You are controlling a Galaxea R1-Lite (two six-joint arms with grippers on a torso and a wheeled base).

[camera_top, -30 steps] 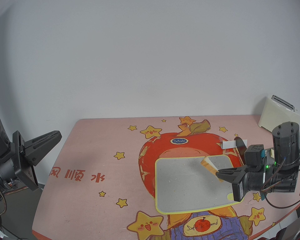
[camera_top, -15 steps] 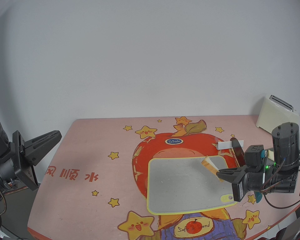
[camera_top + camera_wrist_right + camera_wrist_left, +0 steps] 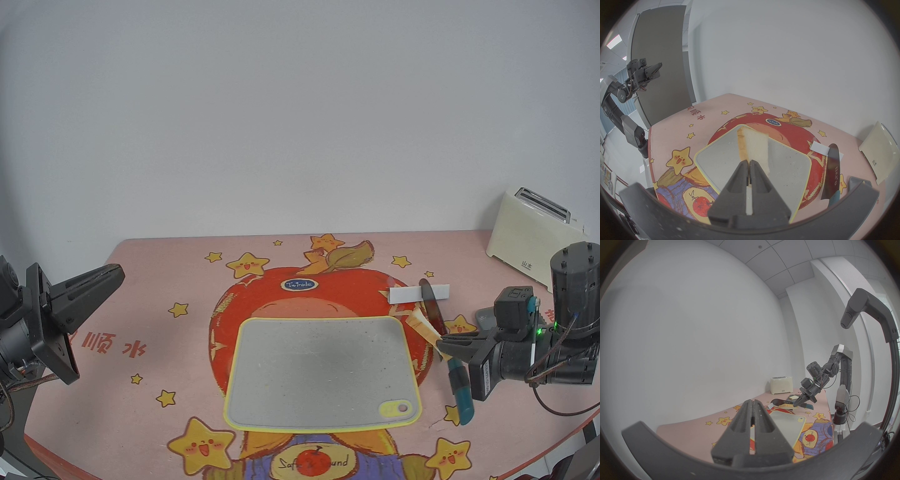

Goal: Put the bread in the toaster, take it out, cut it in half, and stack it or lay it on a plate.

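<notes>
While keeping bread [image 3: 424,326] clamped in the right gripper [image 3: 442,342], shifted off the cutting board [image 3: 319,369] toward the grey plate on the right.

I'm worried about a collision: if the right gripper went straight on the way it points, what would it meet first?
Probably nothing soon: the right gripper, shut on the bread slice, points out over the bare cutting board. If it slants downward, the board comes first; height is unclear.
</notes>
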